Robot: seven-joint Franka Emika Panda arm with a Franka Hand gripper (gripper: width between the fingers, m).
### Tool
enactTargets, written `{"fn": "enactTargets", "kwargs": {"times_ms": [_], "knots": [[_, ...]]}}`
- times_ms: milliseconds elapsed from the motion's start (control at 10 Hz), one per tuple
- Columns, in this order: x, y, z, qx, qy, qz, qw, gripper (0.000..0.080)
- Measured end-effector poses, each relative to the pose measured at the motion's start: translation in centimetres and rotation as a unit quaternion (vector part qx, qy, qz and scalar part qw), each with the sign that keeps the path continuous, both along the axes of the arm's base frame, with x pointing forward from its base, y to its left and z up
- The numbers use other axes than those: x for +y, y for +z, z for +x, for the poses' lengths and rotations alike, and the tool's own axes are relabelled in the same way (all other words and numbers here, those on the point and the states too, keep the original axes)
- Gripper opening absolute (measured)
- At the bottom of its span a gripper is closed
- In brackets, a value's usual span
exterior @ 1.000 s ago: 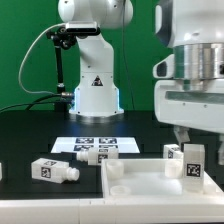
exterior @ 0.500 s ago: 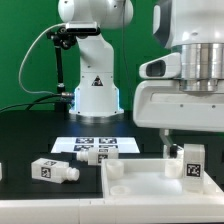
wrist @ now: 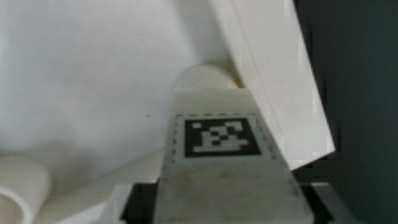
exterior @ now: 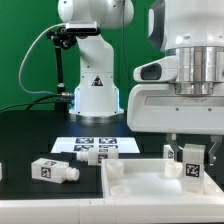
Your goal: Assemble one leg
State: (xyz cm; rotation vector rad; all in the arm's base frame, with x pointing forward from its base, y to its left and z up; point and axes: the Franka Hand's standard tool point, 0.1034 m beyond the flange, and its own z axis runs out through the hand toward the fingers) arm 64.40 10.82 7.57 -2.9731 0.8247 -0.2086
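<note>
My gripper (exterior: 190,150) is closing on a white leg (exterior: 192,164) with a black-and-white tag that stands upright on the right side of the large white panel (exterior: 140,185). In the wrist view the leg (wrist: 221,150) fills the space between my dark fingers (wrist: 146,200) and points down at the panel's raised rim (wrist: 267,80). Two more legs lie on the table at the exterior view's left: one (exterior: 55,169) in front and a smaller one (exterior: 88,152) behind it.
The marker board (exterior: 95,145) lies behind the loose legs. The arm's white base (exterior: 95,95) stands at the back. A white part (exterior: 2,172) shows at the exterior view's left edge. Another tagged block (exterior: 172,152) stands just left of the leg between my fingers.
The gripper and arm have shifted toward the exterior view's left with the fingers closing on the leg. The loose legs have not moved.
</note>
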Motion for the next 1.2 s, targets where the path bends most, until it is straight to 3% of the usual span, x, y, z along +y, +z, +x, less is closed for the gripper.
{"fn": "enactTargets", "kwargs": {"times_ms": [300,500,600,800,900,1100,1200], "knots": [[0.1,-0.1,-0.2,0.02,-0.177,0.015,0.984,0.0285],[-0.2,-0.1,-0.1,0.034,-0.315,0.031,0.948,0.0285],[-0.2,-0.2,-0.2,0.036,-0.401,0.047,0.914,0.0285],[0.8,-0.3,-0.3,0.019,-0.562,0.089,0.822,0.0287],[0.9,-0.3,-0.4,0.016,-0.591,0.094,0.801,0.0287],[0.8,-0.4,-0.4,0.016,-0.592,0.093,0.8,0.0287],[0.8,-0.4,-0.4,0.015,-0.585,0.092,0.805,0.0453]]}}
